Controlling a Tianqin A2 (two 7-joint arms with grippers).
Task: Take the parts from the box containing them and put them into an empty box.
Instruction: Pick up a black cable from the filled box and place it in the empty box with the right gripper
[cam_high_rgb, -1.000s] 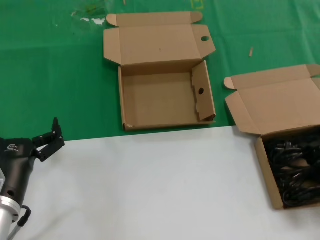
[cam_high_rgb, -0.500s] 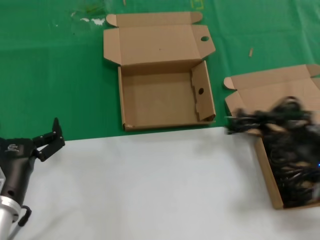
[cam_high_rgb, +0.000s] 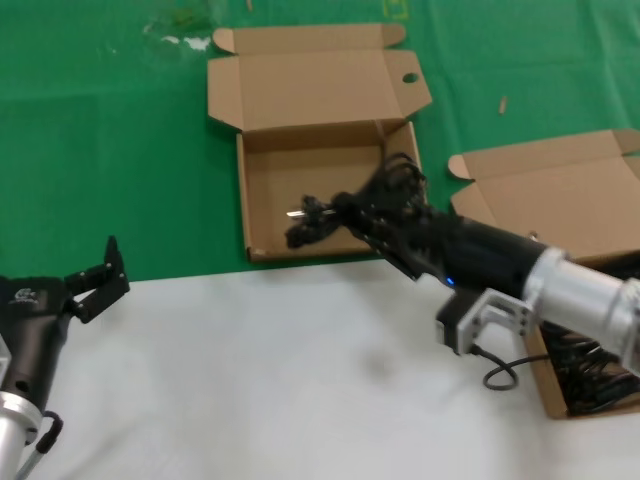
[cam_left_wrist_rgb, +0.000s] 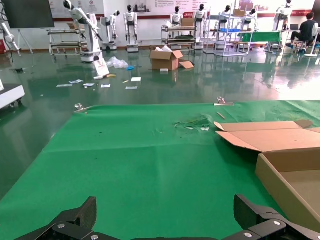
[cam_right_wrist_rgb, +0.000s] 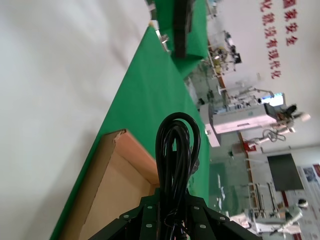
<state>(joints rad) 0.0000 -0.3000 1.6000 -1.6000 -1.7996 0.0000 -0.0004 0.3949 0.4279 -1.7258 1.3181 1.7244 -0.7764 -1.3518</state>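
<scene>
Head camera looks steeply down on the bench; both wrist cameras skim low, sharing the empty box.

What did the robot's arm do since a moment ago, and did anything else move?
The right gripper came in from the right holding a black cable bundle out of the full box and carried it left, over the empty box. The left gripper stayed parked at the left, open. Both boxes stayed put.
</scene>
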